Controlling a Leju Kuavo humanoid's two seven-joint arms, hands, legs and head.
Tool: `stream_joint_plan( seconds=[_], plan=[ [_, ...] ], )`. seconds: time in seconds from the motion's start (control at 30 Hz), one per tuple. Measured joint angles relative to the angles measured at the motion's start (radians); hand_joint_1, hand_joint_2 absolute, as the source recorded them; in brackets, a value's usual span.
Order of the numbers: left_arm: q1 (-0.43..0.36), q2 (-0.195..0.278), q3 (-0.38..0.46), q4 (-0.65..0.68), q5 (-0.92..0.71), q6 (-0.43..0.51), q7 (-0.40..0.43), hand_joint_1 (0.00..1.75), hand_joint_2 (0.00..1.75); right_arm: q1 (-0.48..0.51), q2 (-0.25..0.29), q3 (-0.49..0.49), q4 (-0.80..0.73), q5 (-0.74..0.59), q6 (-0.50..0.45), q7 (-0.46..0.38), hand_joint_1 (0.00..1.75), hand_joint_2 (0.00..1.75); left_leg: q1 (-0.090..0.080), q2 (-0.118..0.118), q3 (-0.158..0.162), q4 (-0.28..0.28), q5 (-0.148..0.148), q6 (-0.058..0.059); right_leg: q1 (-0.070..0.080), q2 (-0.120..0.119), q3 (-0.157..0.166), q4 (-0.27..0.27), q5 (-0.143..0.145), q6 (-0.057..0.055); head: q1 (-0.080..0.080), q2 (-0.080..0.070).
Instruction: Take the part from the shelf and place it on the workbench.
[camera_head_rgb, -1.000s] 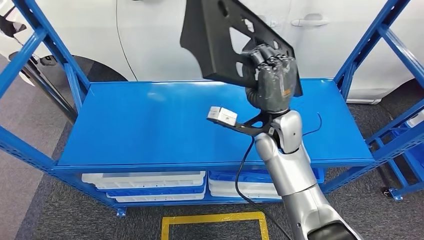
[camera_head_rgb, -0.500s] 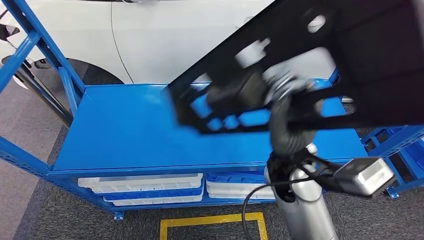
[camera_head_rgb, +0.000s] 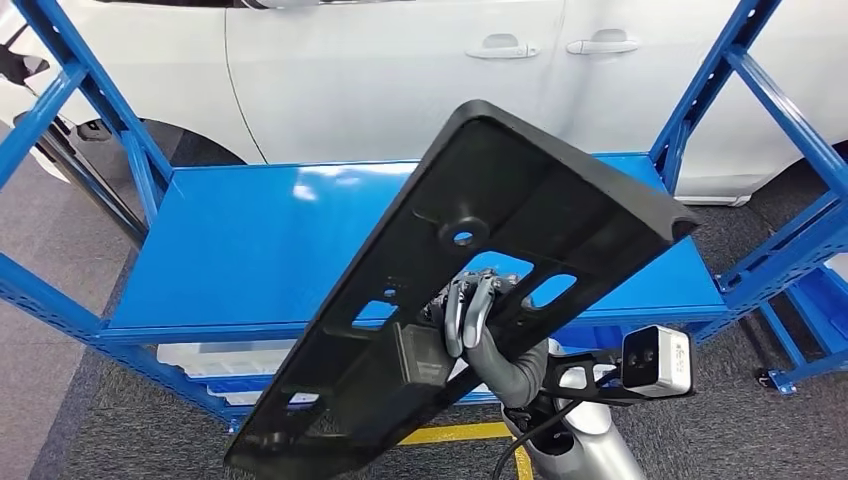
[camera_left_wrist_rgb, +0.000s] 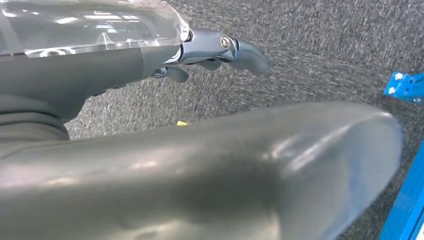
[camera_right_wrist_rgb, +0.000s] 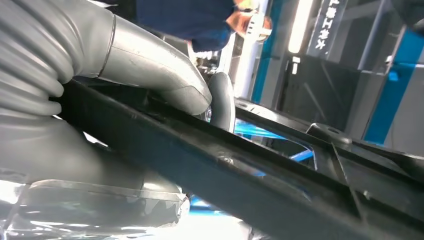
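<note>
Gripping from underneath, the right hand (camera_head_rgb: 470, 310) is clamping its fingers (camera_head_rgb: 462, 318) through a slot in the long black plastic panel with cut-outs and a raised rim (camera_head_rgb: 470, 270), and is holding it in the air, tilted, above the front edge of the blue metal shelf (camera_head_rgb: 270, 250). In the right wrist view the thick grey thumb (camera_right_wrist_rgb: 165, 75) is pressing on the panel's upper rim (camera_right_wrist_rgb: 240, 175). One end of the panel is hanging low near the yellow floor marking (camera_head_rgb: 470, 433); the other end is rising toward the shelf's right-hand upright (camera_head_rgb: 700, 90), apart from it. Moulded ribs, a round hole and several oblong openings are showing on the panel's face. White lettering is running down a dark post (camera_right_wrist_rgb: 327, 27) in the right wrist view, too blurred to read.

The left hand (camera_left_wrist_rgb: 220, 50) is hanging over grey carpet (camera_left_wrist_rgb: 325, 45), fingers loosely apart and holding nothing. A white car with two door handles (camera_head_rgb: 400, 70) is standing just behind the shelf. White and blue trays (camera_head_rgb: 200, 360) are lying stacked on the lower level.
</note>
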Motion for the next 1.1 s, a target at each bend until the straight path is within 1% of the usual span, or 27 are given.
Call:
stream_joint_plan(
  seconds=[0.03,0.07,0.17,0.2,0.23,0.27,0.33,0.37,0.4,0.43,0.5,0.53,0.57,0.6,0.67,0.7,0.73,0.77,0.8,0.83,0.87,0.9,0.93,1.0,1.03,1.07,1.1],
  plan=[
    [0.000,0.000,0.000,0.000,-0.001,-0.001,0.000,0.00,0.00,-0.001,-0.001,0.000,0.001,0.005,-0.002,0.001,1.75,1.75,0.001,0.000,-0.006,0.010,-0.013,-0.004,-0.001,-0.002,-0.004,-0.004,0.008,-0.009,0.000,0.000],
    [0.000,0.001,0.000,0.000,-0.002,-0.002,-0.001,0.00,0.00,-0.003,-0.001,0.001,0.001,0.009,-0.005,0.002,1.75,1.75,0.002,0.001,-0.018,0.040,-0.042,-0.006,-0.002,-0.004,-0.010,-0.008,0.017,-0.017,0.000,0.000],
    [-0.002,0.003,-0.001,0.000,-0.008,-0.007,-0.002,0.00,0.00,-0.008,-0.002,0.002,0.001,0.020,-0.019,0.002,1.75,1.75,0.003,0.002,-0.079,0.224,-0.173,-0.009,0.003,-0.007,-0.038,-0.009,0.040,-0.031,0.000,0.000],
    [-0.002,0.004,-0.001,0.000,-0.009,-0.008,-0.002,0.00,0.00,-0.010,-0.003,0.002,0.001,0.020,-0.023,0.002,1.75,1.75,0.002,0.001,-0.087,0.271,-0.196,-0.010,0.006,-0.008,-0.050,-0.008,0.048,-0.031,0.000,0.000],
    [-0.003,0.005,-0.001,0.000,-0.010,-0.009,-0.003,0.00,0.00,-0.012,-0.003,0.002,0.001,0.019,-0.025,0.002,1.75,1.75,0.002,0.002,-0.076,0.280,-0.200,-0.009,0.009,-0.008,-0.061,-0.007,0.056,-0.031,0.000,0.000],
    [-0.003,0.006,-0.001,0.000,-0.010,-0.010,-0.003,0.00,0.00,-0.014,-0.004,0.002,0.001,0.018,-0.028,0.001,1.75,1.75,0.002,0.002,-0.043,0.248,-0.188,-0.008,0.010,-0.007,-0.072,-0.005,0.064,-0.030,0.000,0.000],
    [-0.007,0.007,-0.002,0.000,-0.011,-0.011,-0.004,0.00,0.00,-0.021,-0.004,0.001,0.000,0.016,-0.032,0.000,1.75,1.75,0.000,0.002,0.060,0.102,-0.149,0.000,0.013,-0.007,-0.092,0.002,0.079,-0.024,0.000,0.000],
    [-0.010,0.008,-0.002,0.000,-0.011,-0.012,-0.004,0.00,0.00,-0.024,-0.005,0.000,-0.002,0.013,-0.033,-0.002,1.75,1.75,-0.002,0.001,0.098,0.041,-0.135,0.005,0.015,-0.007,-0.098,0.005,0.085,-0.019,0.000,0.000],
    [-0.012,0.009,-0.002,0.000,-0.010,-0.012,-0.005,0.00,0.00,-0.027,-0.006,-0.002,-0.005,0.008,-0.033,-0.005,1.75,1.75,-0.005,0.000,0.119,0.004,-0.127,0.010,0.015,-0.007,-0.102,0.008,0.091,-0.013,0.000,0.000],
    [-0.012,0.010,-0.002,0.000,-0.009,-0.012,-0.005,0.00,0.00,-0.029,-0.008,-0.006,-0.008,0.002,-0.033,-0.009,1.75,1.75,-0.009,-0.001,0.123,-0.008,-0.124,0.015,0.015,-0.008,-0.105,0.009,0.098,-0.006,0.000,0.000],
    [-0.009,0.010,-0.002,0.000,-0.004,-0.011,-0.002,0.00,0.00,-0.033,-0.014,-0.017,-0.014,-0.011,-0.032,-0.017,1.75,1.75,-0.010,0.001,0.114,-0.005,-0.107,0.027,0.013,-0.007,-0.107,0.007,0.108,0.006,0.000,0.000],
    [-0.008,0.010,-0.002,0.000,-0.002,-0.009,0.001,0.00,0.00,-0.034,-0.017,-0.023,-0.017,-0.016,-0.032,-0.019,1.75,1.75,-0.009,0.003,0.107,-0.006,-0.097,0.033,0.012,-0.006,-0.114,0.013,0.098,0.012,0.000,0.000],
    [-0.009,0.010,-0.002,0.000,0.000,-0.008,0.004,0.00,0.00,-0.034,-0.020,-0.028,-0.020,-0.020,-0.032,-0.019,1.75,1.75,-0.006,0.006,0.098,-0.007,-0.085,0.040,0.010,-0.006,-0.125,0.034,0.070,0.017,0.000,0.000],
    [-0.010,0.010,-0.002,0.000,0.001,-0.006,0.006,0.00,0.00,-0.034,-0.022,-0.034,-0.023,-0.022,-0.032,-0.019,1.75,1.75,-0.004,0.008,0.087,-0.008,-0.074,0.045,0.007,-0.005,-0.141,0.075,0.024,0.022,0.000,0.000],
    [-0.010,0.010,-0.002,0.000,0.001,-0.002,0.008,0.00,0.00,-0.032,-0.026,-0.042,-0.028,-0.021,-0.033,-0.022,1.75,1.75,-0.005,0.010,0.059,-0.007,-0.052,0.049,0.003,-0.006,-0.176,0.203,-0.074,0.031,0.000,0.000],
    [-0.009,0.011,-0.002,0.000,0.000,0.000,0.011,0.00,0.00,-0.029,-0.029,-0.046,-0.029,-0.017,-0.033,-0.026,1.75,1.75,-0.005,0.011,0.044,-0.006,-0.042,0.048,0.001,-0.006,-0.183,0.259,-0.099,0.034,0.000,0.000],
    [-0.008,0.011,-0.002,0.000,-0.001,0.001,0.015,0.00,0.00,-0.024,-0.031,-0.050,-0.030,-0.012,-0.034,-0.030,1.75,1.75,-0.005,0.012,0.030,-0.004,-0.033,0.047,0.000,-0.006,-0.175,0.287,-0.101,0.036,0.000,0.000],
    [-0.008,0.011,-0.002,0.000,-0.002,0.001,0.021,0.00,0.00,-0.018,-0.034,-0.052,-0.032,-0.006,-0.033,-0.035,1.75,1.75,-0.005,0.012,0.017,-0.002,-0.025,0.045,-0.002,-0.006,-0.150,0.280,-0.085,0.036,0.000,0.000],
    [-0.007,0.011,-0.002,0.000,-0.004,0.002,0.028,0.00,0.00,-0.013,-0.036,-0.054,-0.035,-0.002,-0.033,-0.039,1.75,1.75,-0.005,0.012,0.004,0.001,-0.017,0.043,-0.003,-0.006,-0.107,0.237,-0.061,0.035,0.000,0.000],
    [-0.007,0.011,-0.002,0.000,-0.005,0.003,0.035,0.00,0.00,-0.011,-0.037,-0.055,-0.040,0.002,-0.033,-0.042,1.75,1.75,-0.005,0.012,-0.006,0.004,-0.011,0.039,-0.003,-0.006,-0.052,0.168,-0.046,0.031,0.000,0.000],
    [-0.007,0.011,-0.002,0.000,-0.005,0.005,0.041,0.00,0.00,-0.010,-0.037,-0.056,-0.045,0.004,-0.033,-0.044,1.75,1.75,-0.006,0.011,-0.013,0.007,-0.005,0.035,-0.001,-0.006,0.001,0.094,-0.043,0.026,0.000,0.000],
    [-0.007,0.011,-0.002,0.000,-0.005,0.007,0.046,0.00,0.00,-0.010,-0.037,-0.056,-0.049,0.007,-0.034,-0.046,1.75,1.75,-0.006,0.011,-0.017,0.008,0.002,0.029,0.002,-0.006,0.039,0.038,-0.046,0.019,0.000,0.000],
    [-0.007,0.011,-0.002,0.000,-0.005,0.009,0.051,0.00,0.00,-0.011,-0.037,-0.056,-0.052,0.009,-0.035,-0.047,1.75,1.75,-0.006,0.012,-0.019,0.007,0.008,0.023,0.005,-0.005,0.059,0.003,-0.053,0.013,0.000,0.000],
    [-0.006,0.011,-0.002,0.000,-0.006,0.012,0.057,0.00,0.00,-0.010,-0.038,-0.056,-0.055,0.015,-0.038,-0.047,1.75,1.75,-0.006,0.012,-0.020,0.001,0.022,0.010,0.008,-0.006,0.057,-0.009,-0.044,0.000,0.000,0.000],
    [-0.004,0.011,-0.002,0.000,-0.007,0.013,0.059,0.00,0.00,-0.010,-0.038,-0.056,-0.056,0.018,-0.041,-0.049,1.75,1.75,-0.005,0.011,-0.025,0.005,0.017,0.005,0.006,-0.007,0.052,-0.013,-0.035,-0.008,0.000,0.000],
    [-0.002,0.012,-0.002,0.000,-0.008,0.014,0.060,0.00,0.00,-0.008,-0.038,-0.056,-0.057,0.020,-0.044,-0.051,1.75,1.75,-0.004,0.011,-0.033,0.022,-0.005,0.001,0.005,-0.009,0.044,-0.016,-0.024,-0.017,0.000,0.000],
    [0.000,0.012,-0.002,0.000,-0.010,0.014,0.061,0.00,0.00,-0.006,-0.038,-0.057,-0.058,0.023,-0.047,-0.055,1.75,1.75,-0.004,0.010,-0.046,0.057,-0.044,-0.001,0.003,-0.011,0.034,-0.020,-0.012,-0.025,0.000,0.000]
  ],
)
